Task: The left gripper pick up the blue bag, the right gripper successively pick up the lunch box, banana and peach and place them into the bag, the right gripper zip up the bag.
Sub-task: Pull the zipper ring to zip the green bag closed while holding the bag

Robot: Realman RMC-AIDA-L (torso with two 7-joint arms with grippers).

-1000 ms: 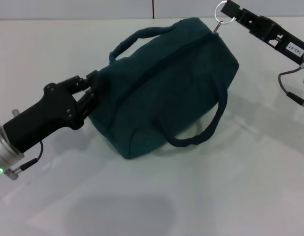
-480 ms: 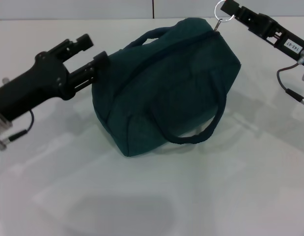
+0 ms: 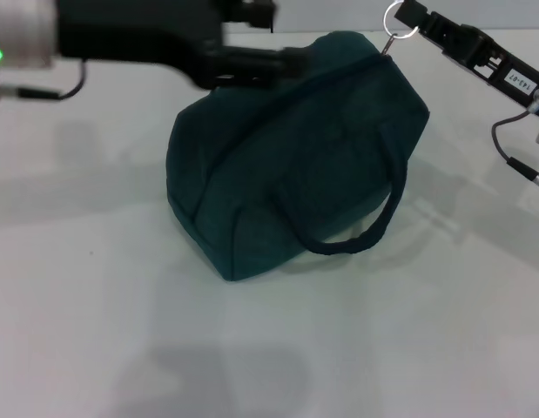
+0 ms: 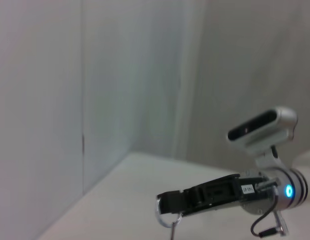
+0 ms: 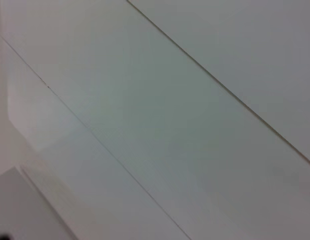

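The blue bag [image 3: 286,157] lies on the white table, zipped closed, one loop handle hanging over its near side. My left gripper [image 3: 291,33] hovers over the bag's far top edge, open and holding nothing, its arm coming in from the upper left. At the bag's far right end, my right gripper [image 3: 408,16] is shut on the ring zipper pull [image 3: 396,19]. The left wrist view shows that same right gripper [image 4: 165,204] with the ring [image 4: 164,219] hanging from it. The lunch box, banana and peach are out of view.
White table [image 3: 252,348] stretches in front of and to both sides of the bag. A wall seam runs behind the table's back edge. The right wrist view shows only pale flat surfaces.
My left arm has let go of the bag's left end, risen and swung over its far top edge. The bag settled a little. The right gripper kept hold of the ring.
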